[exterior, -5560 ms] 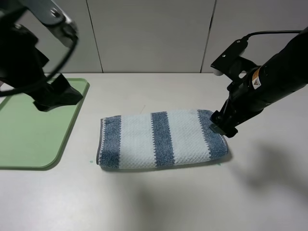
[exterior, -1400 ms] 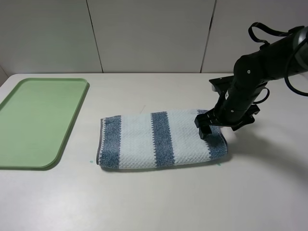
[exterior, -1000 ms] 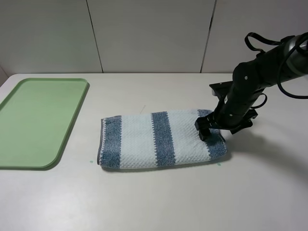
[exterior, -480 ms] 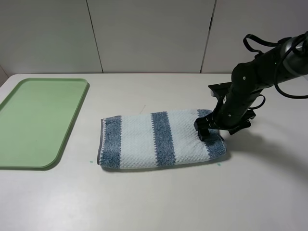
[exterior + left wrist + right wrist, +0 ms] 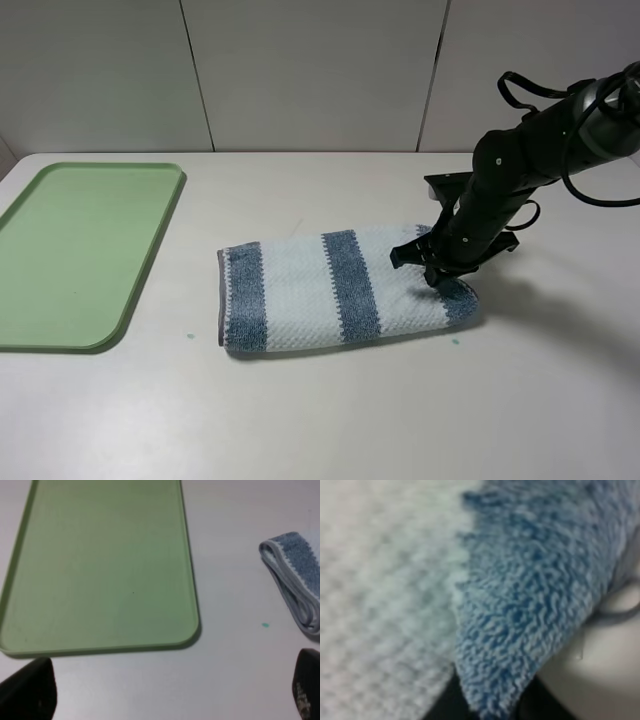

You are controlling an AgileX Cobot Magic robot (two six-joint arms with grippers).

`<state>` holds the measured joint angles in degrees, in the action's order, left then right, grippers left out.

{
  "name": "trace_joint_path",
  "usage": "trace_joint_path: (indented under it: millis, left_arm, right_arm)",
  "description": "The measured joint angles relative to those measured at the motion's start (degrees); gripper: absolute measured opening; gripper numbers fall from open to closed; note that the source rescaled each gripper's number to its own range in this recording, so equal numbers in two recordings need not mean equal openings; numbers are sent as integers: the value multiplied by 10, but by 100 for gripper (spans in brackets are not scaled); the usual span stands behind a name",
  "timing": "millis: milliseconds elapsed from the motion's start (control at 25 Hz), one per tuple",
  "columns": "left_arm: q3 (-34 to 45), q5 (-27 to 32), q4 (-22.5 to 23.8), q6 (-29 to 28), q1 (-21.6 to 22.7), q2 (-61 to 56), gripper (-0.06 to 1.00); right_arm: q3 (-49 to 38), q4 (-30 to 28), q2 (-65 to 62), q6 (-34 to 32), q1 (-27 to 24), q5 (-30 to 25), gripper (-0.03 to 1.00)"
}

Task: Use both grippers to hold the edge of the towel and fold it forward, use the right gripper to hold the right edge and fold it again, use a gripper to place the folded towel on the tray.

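The striped towel (image 5: 340, 292) lies folded into a long band in the middle of the table, its grey hem at the left end. My right gripper (image 5: 432, 268) presses down on its right end, and the cloth puckers there. Close up, the blue terry of the towel (image 5: 520, 595) is bunched into a point between the dark fingers of my right gripper (image 5: 490, 706), shut on it. My left gripper (image 5: 167, 692) hovers open above the table, near the near corner of the green tray (image 5: 105, 565), with the towel's hemmed end (image 5: 295, 592) off to one side. The tray (image 5: 70, 250) holds nothing.
The tray sits at the table's left side, a hand's width from the towel. A small green mark (image 5: 190, 336) is on the table near the towel's left end. A panelled wall (image 5: 300, 70) closes off the back.
My right gripper has shut on the towel's right end, bunching it. The whole towel has slid slightly to the right. The left arm left the high view earlier.
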<state>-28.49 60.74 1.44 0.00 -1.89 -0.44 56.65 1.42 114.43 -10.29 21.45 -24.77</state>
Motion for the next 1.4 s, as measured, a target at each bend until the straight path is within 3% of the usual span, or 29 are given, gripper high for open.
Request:
trace_joint_path:
  millis: [240, 600, 1400]
  left_arm:
    - [0, 0, 0, 0, 0, 0, 94]
    - [0, -1, 0, 0, 0, 0, 94]
    - [0, -1, 0, 0, 0, 0, 94]
  right_arm:
    - [-1, -7, -9, 0, 0, -10, 6]
    - [-7, -42, -84, 0, -14, -86, 6]
    - [20, -80, -180, 34, -126, -223, 6]
